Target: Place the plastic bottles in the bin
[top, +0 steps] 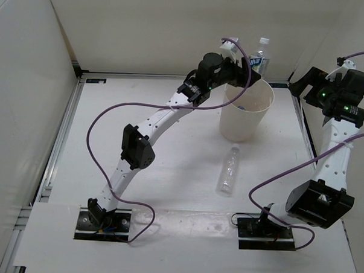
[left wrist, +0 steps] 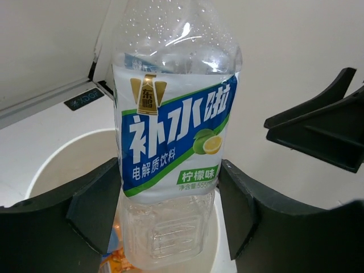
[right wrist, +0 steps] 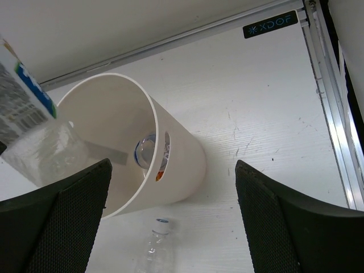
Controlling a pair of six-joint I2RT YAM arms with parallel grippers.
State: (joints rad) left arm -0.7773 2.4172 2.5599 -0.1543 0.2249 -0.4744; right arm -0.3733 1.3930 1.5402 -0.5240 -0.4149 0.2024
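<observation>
the left end effector [left wrist: 169, 182] pinches the labelled bottle [left wrist: 173, 142] upright by its lower body, above the mouth of the bin [top: 246, 118] at the far centre of the surface [top: 141, 98]. held this way, it should drop in base-first on release. a short bottle [right wrist: 147, 151] and an orange bottle [right wrist: 161, 172] lie inside the bin. the plain bottle [top: 229, 170] lies on its side just near of the bin. the right end effector [right wrist: 172, 187] hangs spread and empty at the right, apart from the drop path.
</observation>
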